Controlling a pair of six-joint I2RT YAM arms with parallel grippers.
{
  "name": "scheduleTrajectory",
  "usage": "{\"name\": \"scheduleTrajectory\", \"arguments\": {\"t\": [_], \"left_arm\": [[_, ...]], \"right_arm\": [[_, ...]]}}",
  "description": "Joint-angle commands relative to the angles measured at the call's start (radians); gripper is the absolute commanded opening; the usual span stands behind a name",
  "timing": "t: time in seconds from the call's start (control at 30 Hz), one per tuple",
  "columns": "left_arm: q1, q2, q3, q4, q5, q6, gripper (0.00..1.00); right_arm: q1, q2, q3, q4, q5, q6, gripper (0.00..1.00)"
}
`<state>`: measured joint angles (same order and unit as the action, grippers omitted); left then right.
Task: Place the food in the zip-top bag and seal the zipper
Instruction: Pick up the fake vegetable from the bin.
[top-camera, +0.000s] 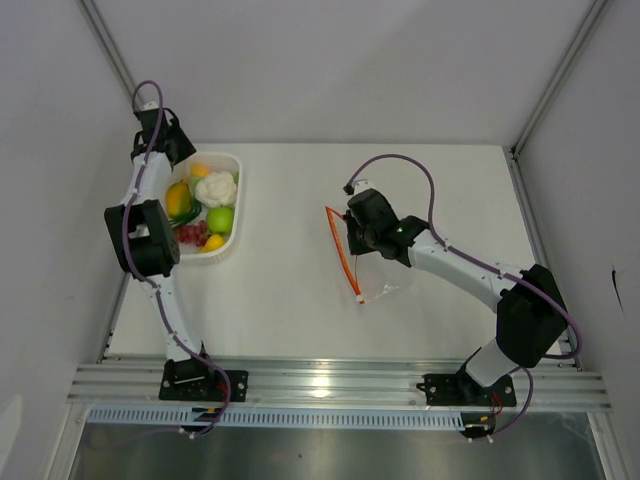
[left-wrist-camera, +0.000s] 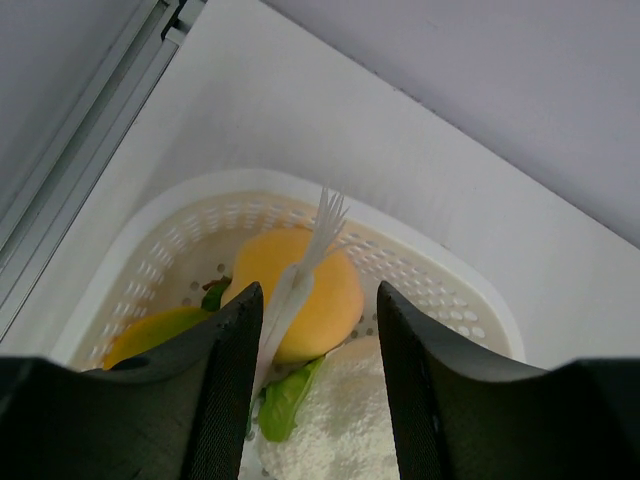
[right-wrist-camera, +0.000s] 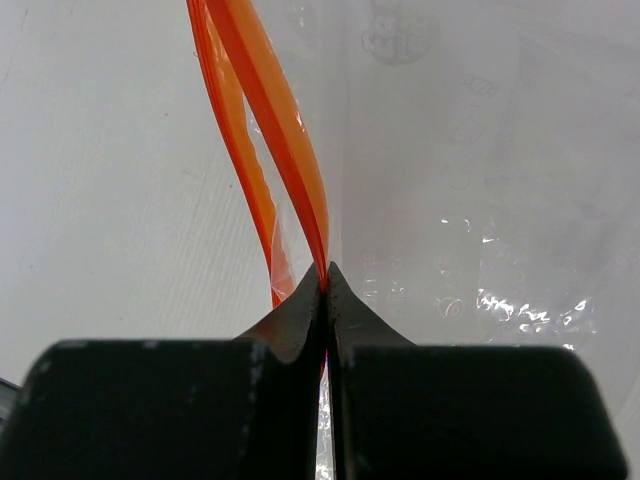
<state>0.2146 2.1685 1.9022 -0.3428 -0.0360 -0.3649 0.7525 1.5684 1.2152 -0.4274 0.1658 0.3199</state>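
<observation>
The food lies in a white mesh basket at the left: a white cauliflower, a green apple, an orange ball, a yellow-orange fruit and small red pieces. My left gripper hangs over the basket's far end, jaws apart. Between its fingers I see the orange ball and, nearer, the cauliflower; nothing is clasped. The clear zip-top bag lies mid-table. My right gripper is shut on the bag's orange-red zipper, and the mouth gapes beyond.
A spring onion's white root end sticks up in front of the left fingers. A green leaf lies beside the cauliflower. The basket sits close to the left wall and its metal rail. Bare white table separates basket and bag.
</observation>
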Motion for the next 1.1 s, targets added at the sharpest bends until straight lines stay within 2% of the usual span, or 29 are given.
{"name": "scheduleTrajectory", "arguments": {"t": [0.0, 0.3, 0.43, 0.57, 0.8, 0.9, 1.07], "left_arm": [[0.011, 0.051, 0.121, -0.074, 0.025, 0.026, 0.52], [0.016, 0.111, 0.218, -0.166, 0.067, 0.02, 0.52], [0.017, 0.132, 0.257, -0.229, 0.041, -0.003, 0.54], [0.022, 0.154, 0.264, -0.248, 0.059, -0.031, 0.56], [0.026, 0.183, 0.284, -0.268, 0.048, -0.06, 0.55], [0.031, 0.188, 0.287, -0.266, 0.065, -0.063, 0.49], [0.035, 0.188, 0.287, -0.257, 0.084, -0.062, 0.28]], "right_arm": [[-0.002, -0.036, -0.002, 0.022, -0.006, -0.008, 0.0], [-0.005, -0.042, -0.005, 0.026, -0.014, -0.007, 0.0], [-0.005, -0.042, -0.006, 0.029, -0.017, -0.007, 0.0], [-0.005, -0.044, -0.011, 0.038, -0.018, -0.007, 0.0], [-0.005, -0.044, -0.025, 0.049, -0.02, -0.01, 0.0], [-0.007, -0.036, -0.022, 0.058, -0.028, -0.007, 0.0], [-0.002, -0.025, -0.017, 0.061, -0.04, 0.001, 0.0]]}}
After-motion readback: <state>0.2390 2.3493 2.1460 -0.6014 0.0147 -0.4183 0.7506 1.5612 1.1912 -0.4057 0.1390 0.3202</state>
